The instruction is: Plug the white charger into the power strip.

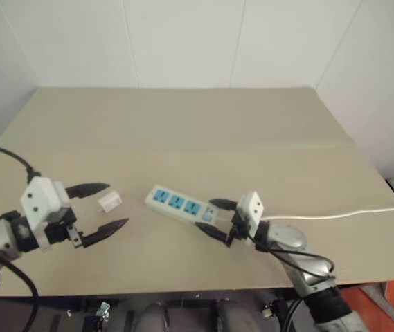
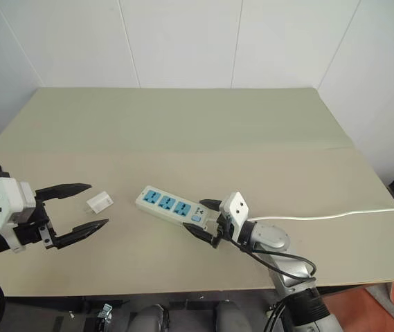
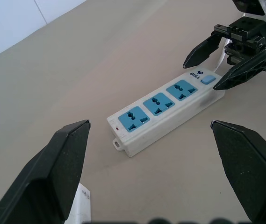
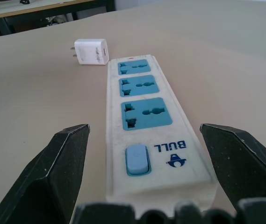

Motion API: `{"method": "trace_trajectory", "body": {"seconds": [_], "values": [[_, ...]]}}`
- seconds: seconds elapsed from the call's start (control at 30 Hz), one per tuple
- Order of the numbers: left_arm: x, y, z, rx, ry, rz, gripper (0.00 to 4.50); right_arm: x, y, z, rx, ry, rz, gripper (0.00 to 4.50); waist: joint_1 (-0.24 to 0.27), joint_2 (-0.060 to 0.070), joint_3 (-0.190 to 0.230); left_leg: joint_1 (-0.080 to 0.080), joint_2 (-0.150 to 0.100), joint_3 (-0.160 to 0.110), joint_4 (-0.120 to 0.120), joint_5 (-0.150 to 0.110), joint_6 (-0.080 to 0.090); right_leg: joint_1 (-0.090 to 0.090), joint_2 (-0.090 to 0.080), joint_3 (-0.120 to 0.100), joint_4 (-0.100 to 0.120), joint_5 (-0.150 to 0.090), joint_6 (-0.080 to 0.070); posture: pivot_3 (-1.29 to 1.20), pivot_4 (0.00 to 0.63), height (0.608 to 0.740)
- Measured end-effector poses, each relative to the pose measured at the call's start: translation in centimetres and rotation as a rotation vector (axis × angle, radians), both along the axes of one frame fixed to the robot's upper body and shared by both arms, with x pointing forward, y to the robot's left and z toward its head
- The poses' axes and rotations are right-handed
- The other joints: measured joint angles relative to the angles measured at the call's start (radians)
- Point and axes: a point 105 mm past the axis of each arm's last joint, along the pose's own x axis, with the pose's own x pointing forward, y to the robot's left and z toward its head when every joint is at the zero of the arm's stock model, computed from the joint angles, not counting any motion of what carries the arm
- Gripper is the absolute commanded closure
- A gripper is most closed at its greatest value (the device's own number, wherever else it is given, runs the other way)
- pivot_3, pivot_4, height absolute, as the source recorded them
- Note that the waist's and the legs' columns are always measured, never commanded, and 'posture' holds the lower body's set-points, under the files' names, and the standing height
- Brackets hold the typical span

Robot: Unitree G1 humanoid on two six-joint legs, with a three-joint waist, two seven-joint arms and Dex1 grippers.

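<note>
The white charger (image 3: 82, 205) is cut off by the left wrist view's edge.

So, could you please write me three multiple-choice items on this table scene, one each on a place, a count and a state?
1. Where does the small white boxy charger lie?
A. plugged into a socket
B. on the tan table, apart from the strip's end
C. in the right gripper

2. How many blue socket faces has the long white power strip?
A. two
B. three
C. five

3. How does the right gripper stand?
A. open, its black fingers either side of the strip's switch end
B. shut on the white cord
C. shut on the charger

Key: 1 B, the charger rests on the table past the strip's far end, between the open fingers of the left gripper. 2 B, three faces count in a row. 3 A, the right wrist view shows a finger on each side.
</note>
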Motion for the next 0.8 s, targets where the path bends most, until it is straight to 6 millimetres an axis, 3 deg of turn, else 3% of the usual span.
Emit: {"method": "trace_trajectory", "body": {"seconds": [0.13, 0.33, 0.8], "values": [[0.0, 0.0, 0.0, 0.000, 0.000, 0.000, 0.00, 0.3, -0.1, -1.3, -0.029, 0.017, -0.008, 0.03, 0.001, 0.000, 0.000, -0.001, 0.000, 0.000, 0.000, 0.000, 0.000, 0.000, 0.000, 0.000, 0.000, 0.000, 0.000, 0.00, 0.150, 0.740], [0.0, 0.0, 0.0, 0.000, -0.001, 0.001, 0.00, 0.6, 0.5, -0.7, -0.022, -0.012, 0.030, 0.03, 0.000, 0.000, 0.000, -0.001, 0.000, 0.000, 0.000, 0.000, 0.000, 0.000, 0.000, 0.000, 0.000, 0.000, 0.000, 0.00, 0.150, 0.740], [0.1, 0.0, 0.0, 0.001, -0.001, 0.002, 0.00, 1.5, 1.6, -1.6, 0.007, -0.006, 0.091, 0.03, -0.009, 0.000, 0.000, 0.003, 0.001, 0.000, 0.000, 0.000, 0.000, 0.001, 0.001, 0.000, 0.001, 0.000, 0.000, 0.00, 0.150, 0.740]]}}
